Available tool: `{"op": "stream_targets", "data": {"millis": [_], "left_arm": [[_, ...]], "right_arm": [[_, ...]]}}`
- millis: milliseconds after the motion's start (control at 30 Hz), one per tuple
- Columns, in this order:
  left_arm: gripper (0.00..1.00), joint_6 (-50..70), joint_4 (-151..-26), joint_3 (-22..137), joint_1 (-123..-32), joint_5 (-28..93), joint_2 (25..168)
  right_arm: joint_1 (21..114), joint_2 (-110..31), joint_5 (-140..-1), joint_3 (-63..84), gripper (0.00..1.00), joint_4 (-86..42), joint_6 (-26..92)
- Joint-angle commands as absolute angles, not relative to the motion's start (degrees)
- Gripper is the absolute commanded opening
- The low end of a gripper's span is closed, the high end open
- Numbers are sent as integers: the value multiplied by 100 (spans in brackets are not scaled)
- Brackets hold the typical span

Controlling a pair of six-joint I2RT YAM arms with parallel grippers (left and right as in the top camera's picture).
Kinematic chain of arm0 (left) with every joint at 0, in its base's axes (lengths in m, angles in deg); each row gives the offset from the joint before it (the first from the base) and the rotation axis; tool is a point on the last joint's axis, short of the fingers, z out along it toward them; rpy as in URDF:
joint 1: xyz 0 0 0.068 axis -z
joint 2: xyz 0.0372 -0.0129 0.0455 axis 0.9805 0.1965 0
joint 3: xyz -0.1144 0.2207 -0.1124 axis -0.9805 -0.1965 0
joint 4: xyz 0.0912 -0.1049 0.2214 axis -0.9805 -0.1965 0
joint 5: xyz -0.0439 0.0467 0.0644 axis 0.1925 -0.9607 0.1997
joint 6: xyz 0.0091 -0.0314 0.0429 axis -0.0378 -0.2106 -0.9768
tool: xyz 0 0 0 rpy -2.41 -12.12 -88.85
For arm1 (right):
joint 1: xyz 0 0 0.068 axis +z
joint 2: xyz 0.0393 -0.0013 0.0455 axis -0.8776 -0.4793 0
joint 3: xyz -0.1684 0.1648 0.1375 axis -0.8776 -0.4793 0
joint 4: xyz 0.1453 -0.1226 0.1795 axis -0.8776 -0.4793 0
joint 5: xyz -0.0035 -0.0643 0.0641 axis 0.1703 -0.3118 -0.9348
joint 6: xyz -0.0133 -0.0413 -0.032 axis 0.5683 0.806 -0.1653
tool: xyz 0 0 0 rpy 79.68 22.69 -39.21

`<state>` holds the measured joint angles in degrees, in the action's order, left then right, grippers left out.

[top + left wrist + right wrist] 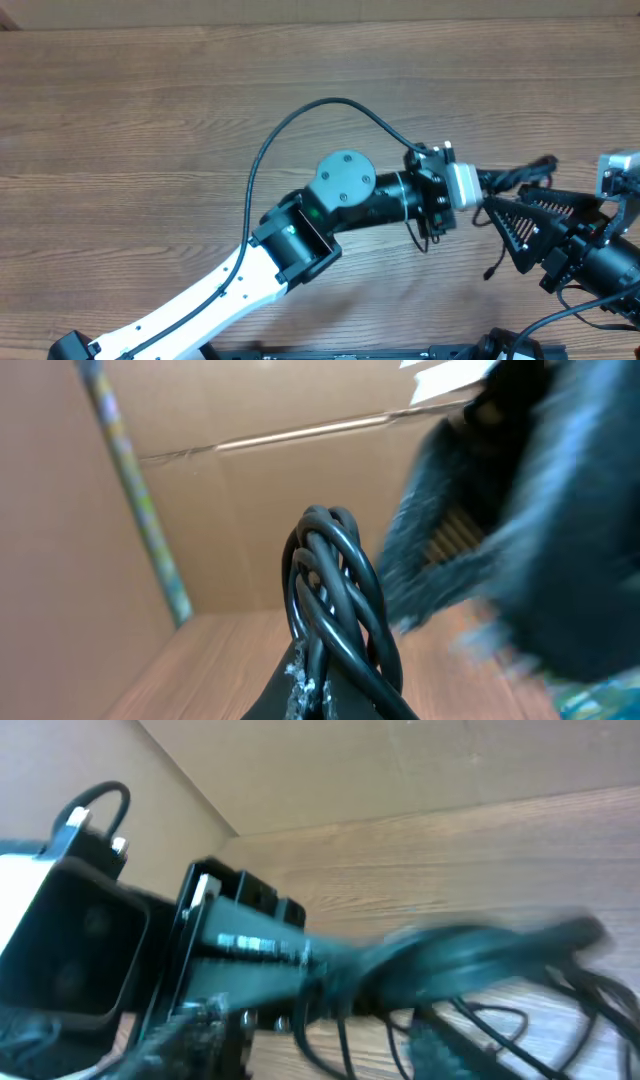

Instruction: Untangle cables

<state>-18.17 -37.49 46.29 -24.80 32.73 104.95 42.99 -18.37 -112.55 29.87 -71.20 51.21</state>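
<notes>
Your overhead camera looks straight down from high above the brown wood-grain table (150, 100). Your left wrist camera faces a bundle of black cables, your right wrist camera the left arm's black-and-white wrist (90, 940), both at very close range. All three share the looped thin black cables (335, 590).

A bundle of thin black cables (335, 590) rises in tight loops from the bottom centre of the view. Its lower end is pinched in the closed left tool (320, 690). A large, blurred dark shape (500, 510) fills the right side, just beside the loops. Behind stand brown cardboard walls (250, 520), with a multicoloured strip (135, 490) slanting down the left one to the wooden worktop (200, 660).
</notes>
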Motion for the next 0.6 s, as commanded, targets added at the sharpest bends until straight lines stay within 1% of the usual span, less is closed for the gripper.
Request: {"op": "stream_targets", "data": {"millis": [0,133,167,200,233,300,467,567], "left_arm": [[4,-1961,-3574,4749,-2334,3395,10421],[4,-1957,-3546,4749,-2312,3395,10421],[4,-1957,-3546,4749,-2312,3395,10421],[4,-1957,-3546,4749,-2312,3395,10421],[4,-1957,-3546,4749,-2312,3395,10421],[4,-1957,-3544,4749,-2314,3393,10421],[4,-1806,-3522,4749,-2314,3279,10421],[4,-1605,-3518,4749,-2314,3054,10421]], "right_arm": [[4297,-1828,-11384,3083,51,-7113,5093],[4297,-1828,-11382,3083,47,-7120,5095],[4297,-1828,-11382,3083,45,-7120,5093],[4297,-1828,-11382,3083,42,-7124,5093],[4297,-1828,-11384,3083,37,-7138,5093],[4297,-1828,-11382,3083,29,-7164,5095],[4297,-1828,-11382,3083,15,-7205,5095],[4297,-1828,-11382,3083,10,-7203,5095]]}}
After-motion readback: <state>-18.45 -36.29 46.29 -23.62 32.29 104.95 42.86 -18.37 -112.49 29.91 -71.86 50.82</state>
